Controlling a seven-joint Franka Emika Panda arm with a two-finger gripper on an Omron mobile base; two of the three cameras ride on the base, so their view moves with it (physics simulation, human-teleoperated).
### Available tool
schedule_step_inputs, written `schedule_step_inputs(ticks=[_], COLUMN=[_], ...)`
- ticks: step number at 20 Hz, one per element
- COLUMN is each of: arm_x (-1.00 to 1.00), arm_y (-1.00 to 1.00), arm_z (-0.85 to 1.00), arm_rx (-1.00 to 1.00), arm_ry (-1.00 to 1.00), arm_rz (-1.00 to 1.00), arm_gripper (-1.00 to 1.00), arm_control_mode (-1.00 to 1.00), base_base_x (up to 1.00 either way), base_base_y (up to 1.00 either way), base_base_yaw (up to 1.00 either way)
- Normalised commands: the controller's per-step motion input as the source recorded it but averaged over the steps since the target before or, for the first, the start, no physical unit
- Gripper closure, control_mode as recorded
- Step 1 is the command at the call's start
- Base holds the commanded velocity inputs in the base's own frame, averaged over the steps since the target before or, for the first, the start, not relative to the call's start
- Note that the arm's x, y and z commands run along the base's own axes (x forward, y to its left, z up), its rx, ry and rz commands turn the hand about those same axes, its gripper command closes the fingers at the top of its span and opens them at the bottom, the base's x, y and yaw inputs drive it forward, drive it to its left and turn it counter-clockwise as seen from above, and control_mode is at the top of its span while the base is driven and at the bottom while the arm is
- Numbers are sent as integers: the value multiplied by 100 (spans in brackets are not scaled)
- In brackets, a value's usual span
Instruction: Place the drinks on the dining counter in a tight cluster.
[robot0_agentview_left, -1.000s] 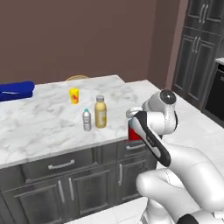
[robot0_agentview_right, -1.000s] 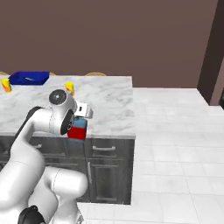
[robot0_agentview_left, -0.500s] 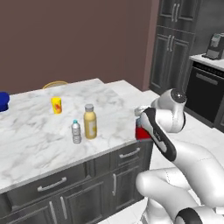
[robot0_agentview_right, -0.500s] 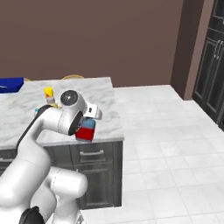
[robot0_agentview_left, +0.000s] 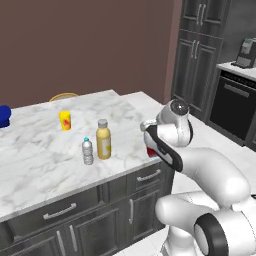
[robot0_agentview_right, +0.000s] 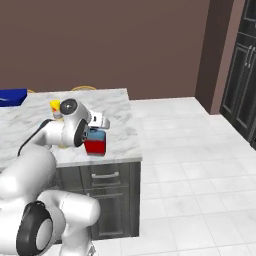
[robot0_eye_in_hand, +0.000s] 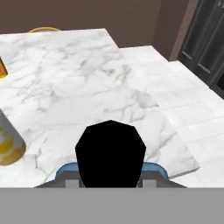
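Since the earlier frames the base has been driven along the marble tabletop (robot0_agentview_left: 45, 150), so both base views have shifted. The squat red-and-blue bottle (robot0_agentview_right: 95, 142) is pinched in the tool (robot0_agentview_right: 91, 135) above the tabletop's near corner, well apart from the yellow bottle (robot0_agentview_left: 103, 139) and the water bottle (robot0_agentview_left: 88, 151). It should be kept upright, carried in beside that pair and released only once seated.

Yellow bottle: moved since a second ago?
No. The yellow bottle keeps its place beside the water bottle, nearer than the yellow cup; only the camera shifted.

- White grey-veined marble counter (robot0_agentview_left: 45, 150) tops dark grey cabinets (robot0_agentview_left: 95, 220).
- A small water bottle (robot0_agentview_left: 88, 151) stands just beside a taller yellow bottle (robot0_agentview_left: 103, 139).
- A yellow cup (robot0_agentview_left: 65, 120) stands behind them, apart.
- A blue object (robot0_agentview_left: 4, 115) sits at the far left edge.
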Motion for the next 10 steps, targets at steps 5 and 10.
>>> schedule_step_inputs(ticks=[5, 10], arm_x=[46, 33], arm_y=[11, 15], arm_z=[-1, 0], arm_rx=[0, 2], arm_ry=[0, -2], arm_rz=[1, 3], arm_gripper=[100, 100], arm_control_mode=[-100, -100], base_base_x=[0, 0], base_base_y=[0, 0], base_base_yaw=[0, 0])
